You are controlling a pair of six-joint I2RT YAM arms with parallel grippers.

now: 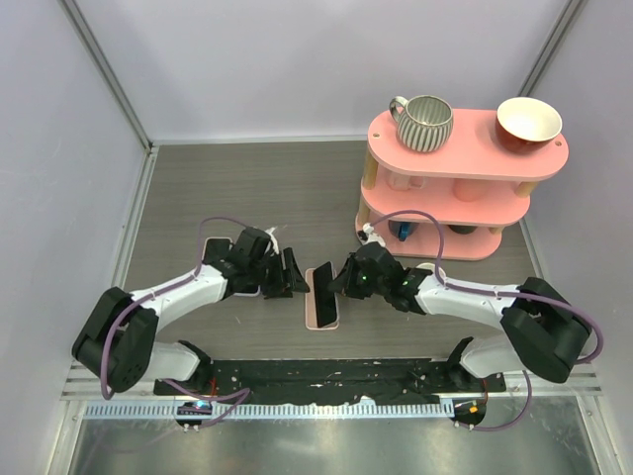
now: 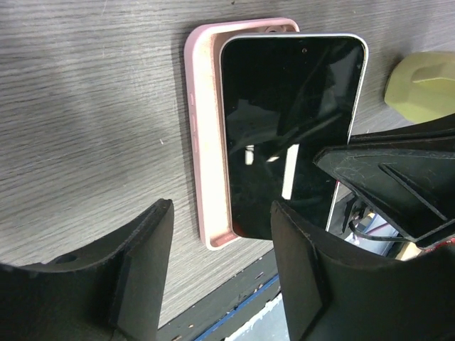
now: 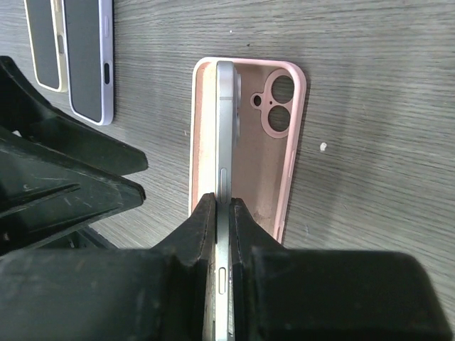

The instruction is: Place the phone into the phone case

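The pink phone case (image 1: 323,315) lies open side up on the table between the two arms. The phone (image 3: 225,135) stands on its long edge inside the case (image 3: 277,170), near the case's left wall, with its dark screen (image 2: 288,128) facing the left arm. My right gripper (image 3: 225,207) is shut on the phone's raised long edge, one finger on each face. My left gripper (image 2: 222,266) is open just left of the phone (image 1: 321,282), with nothing between its fingers (image 2: 146,277). The pink rim (image 2: 202,142) shows beside the screen.
A pink three-tier shelf (image 1: 465,183) stands at the back right with a striped mug (image 1: 425,122) and a bowl (image 1: 527,122) on top. Another phone with a lilac edge (image 3: 89,57) and a pale case (image 3: 44,42) lie left of the left gripper (image 1: 294,273).
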